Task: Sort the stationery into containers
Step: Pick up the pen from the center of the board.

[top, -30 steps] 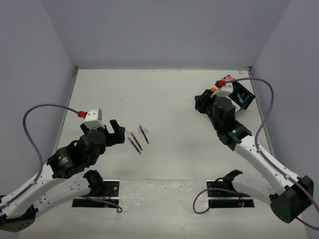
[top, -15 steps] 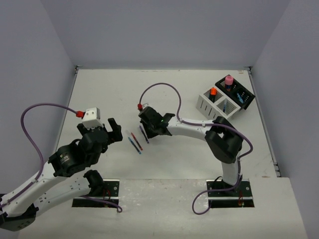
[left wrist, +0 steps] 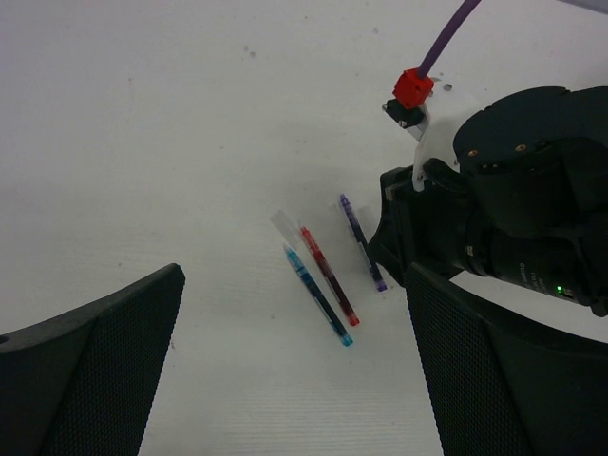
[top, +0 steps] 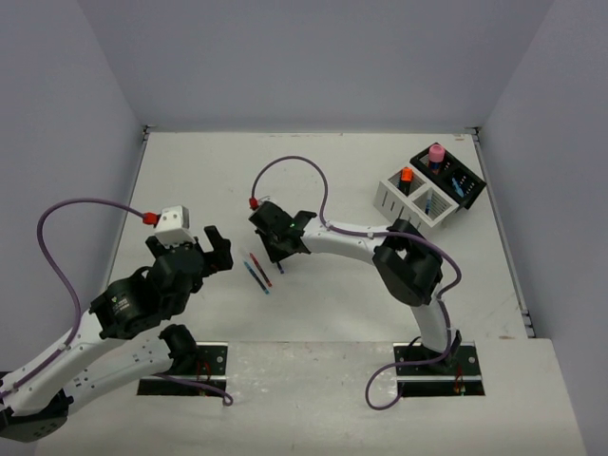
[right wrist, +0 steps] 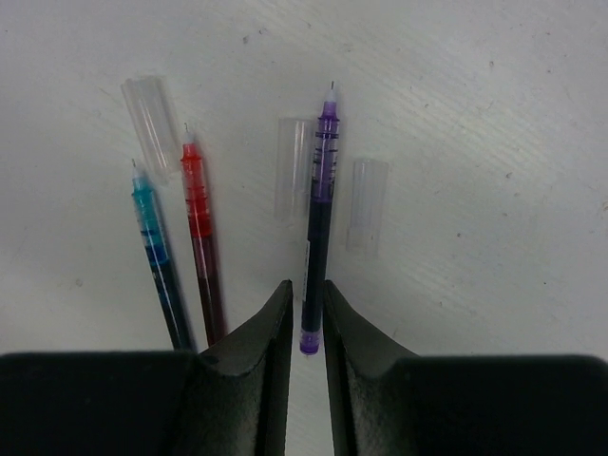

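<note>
- The right gripper (right wrist: 307, 287) is poised over the tail end of the purple pen (right wrist: 318, 218), which is lying flat on the table (top: 332, 171).
- The left gripper (left wrist: 294, 275) is hanging wide open, holding nothing, near the pens.
- The white container (top: 410, 201) and the black container (top: 465, 185) are standing at the far right.
- They are holding an orange-tipped highlighter (top: 406, 175) and a pink cylinder (top: 436, 152).
- The red pen (right wrist: 201, 247) and the blue pen (right wrist: 157, 266) are lying just beside the purple one.

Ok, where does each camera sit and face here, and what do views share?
Top external: above, behind the bases, looking down on the table; shows left gripper, right gripper, white organiser, black organiser.
Left wrist: on the left arm, looking down at blue pen, red pen, purple pen; own open fingers at bottom corners.
Right wrist: low, facing along the purple pen, its end between nearly closed fingers.
Shared: all three pens.
</note>
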You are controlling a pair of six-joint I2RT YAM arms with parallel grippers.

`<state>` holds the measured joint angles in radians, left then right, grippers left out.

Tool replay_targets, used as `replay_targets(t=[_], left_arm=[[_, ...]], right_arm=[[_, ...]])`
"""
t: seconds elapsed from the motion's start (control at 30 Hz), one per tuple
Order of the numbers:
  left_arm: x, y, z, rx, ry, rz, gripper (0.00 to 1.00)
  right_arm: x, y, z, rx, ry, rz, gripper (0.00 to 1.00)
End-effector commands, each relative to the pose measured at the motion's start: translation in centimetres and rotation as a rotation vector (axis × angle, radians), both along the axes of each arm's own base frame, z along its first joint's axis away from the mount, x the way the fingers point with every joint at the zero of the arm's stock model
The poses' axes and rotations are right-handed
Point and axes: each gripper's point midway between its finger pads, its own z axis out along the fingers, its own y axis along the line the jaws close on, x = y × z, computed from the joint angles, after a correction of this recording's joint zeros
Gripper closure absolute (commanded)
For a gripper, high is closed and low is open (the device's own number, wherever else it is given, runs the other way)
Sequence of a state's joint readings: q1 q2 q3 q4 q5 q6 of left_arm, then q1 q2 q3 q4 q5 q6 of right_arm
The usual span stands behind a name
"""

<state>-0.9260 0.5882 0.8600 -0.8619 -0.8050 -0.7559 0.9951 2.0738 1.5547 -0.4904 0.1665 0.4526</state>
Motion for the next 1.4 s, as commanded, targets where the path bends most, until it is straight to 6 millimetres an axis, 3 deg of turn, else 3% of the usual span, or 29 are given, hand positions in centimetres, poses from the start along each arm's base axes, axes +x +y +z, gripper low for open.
replay_targets(t=[0.0, 0.93, 1.03, 1.2, 1.37], left_arm=[[0.2, -0.1, 0.5, -0.013, -0.023, 0.000, 0.00], [0.2, -0.2, 0.7, -0.015, -0.028, -0.008, 0.00], [0.2, -0.1, 0.7, -0.017, -0.030, -0.008, 0.00], [0.2, -0.1, 0.6, -0.016, -0.029, -0.007, 0.00], [0.2, -0.1, 0.6, -0.016, -0.028, -0.003, 0.00]], right_arm=[[0.7, 0.9, 1.2, -0.006, -0.034, -0.001, 0.81], [1.4, 0.5, -2.6, -0.100, -0.023, -0.028, 0.81], [1.5, 0.5, -2.5, -0.097, -0.024, -0.031, 0.82], [1.4, 0.5, -1.7, -0.087, -0.029, -0.027, 0.94], [1.8, 0.9, 1.5, -0.039, -0.074, -0.029, 1.00]])
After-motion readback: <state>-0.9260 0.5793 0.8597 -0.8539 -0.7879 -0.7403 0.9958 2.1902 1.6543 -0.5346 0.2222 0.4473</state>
